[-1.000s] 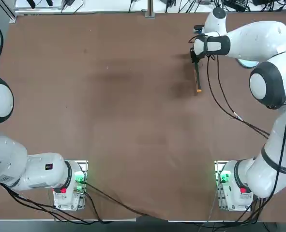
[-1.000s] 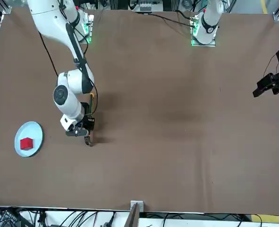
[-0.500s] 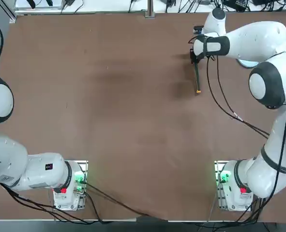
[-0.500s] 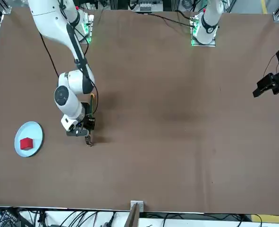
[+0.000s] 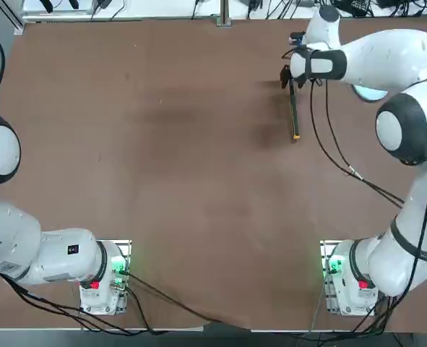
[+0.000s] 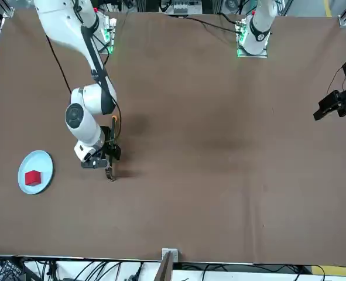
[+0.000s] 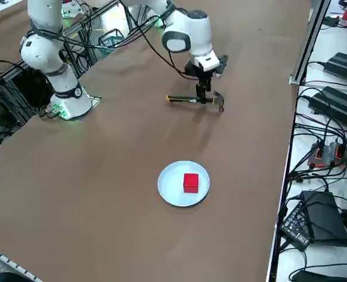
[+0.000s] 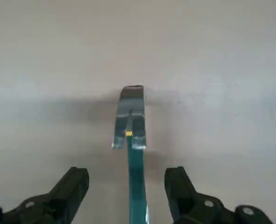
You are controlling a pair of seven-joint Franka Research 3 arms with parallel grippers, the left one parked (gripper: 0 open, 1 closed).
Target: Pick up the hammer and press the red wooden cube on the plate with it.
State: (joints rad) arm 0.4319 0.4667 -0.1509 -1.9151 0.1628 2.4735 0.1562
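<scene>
The hammer (image 5: 293, 108) lies flat on the brown table, its dark head (image 8: 130, 126) toward the far edge and its orange tip toward the robot. My right gripper (image 5: 291, 74) hovers just over the handle near the head, open, with one finger on each side of the handle (image 8: 137, 186) and not gripping it. In the right side view the gripper (image 7: 204, 88) stands upright over the hammer (image 7: 191, 100). The red wooden cube (image 7: 190, 182) sits in the middle of the pale plate (image 7: 170, 194), well apart from the hammer. The top view hides the cube under my arm.
The plate (image 6: 44, 161) with the cube (image 6: 33, 177) lies toward the table's right edge, near the far corner. My black left gripper hangs over the robot's left side of the table. Cables and boxes (image 7: 320, 211) lie on the floor beyond the far edge.
The right gripper's fingers have spread from shut on the hammer's handle to open. The hammer stays lying on the table, and the wrist has risen slightly.
</scene>
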